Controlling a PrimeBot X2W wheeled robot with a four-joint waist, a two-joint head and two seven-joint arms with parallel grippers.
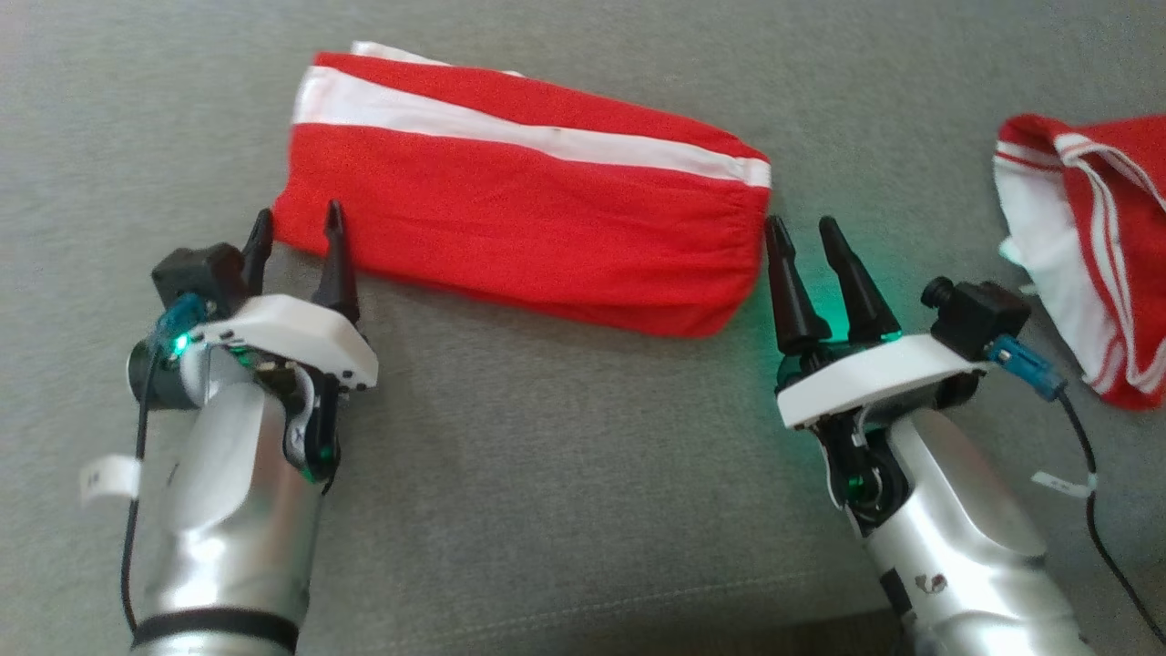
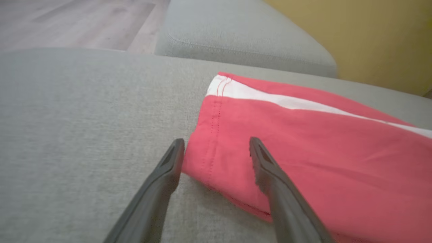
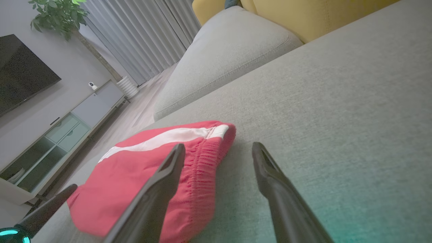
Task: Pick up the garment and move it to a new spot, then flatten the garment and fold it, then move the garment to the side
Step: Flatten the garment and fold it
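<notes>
The garment [image 1: 519, 196] is red with a white stripe and lies folded in a long rectangle on the grey cushion. My left gripper [image 1: 296, 220] stands open at its near left corner, one finger over the red cloth, holding nothing. In the left wrist view the garment [image 2: 303, 141] lies under the right finger and the left gripper [image 2: 216, 145] straddles the hemmed corner. My right gripper [image 1: 802, 232] is open just off the garment's elastic right end. In the right wrist view the garment [image 3: 155, 168] sits left of the right gripper [image 3: 219, 150].
A second red and white garment [image 1: 1084, 246] lies crumpled at the right edge of the grey cushion [image 1: 565, 437]. Another grey cushion [image 3: 229, 50] and yellow upholstery [image 2: 381, 37] lie beyond. The left arm's finger [image 3: 47, 209] shows low in the right wrist view.
</notes>
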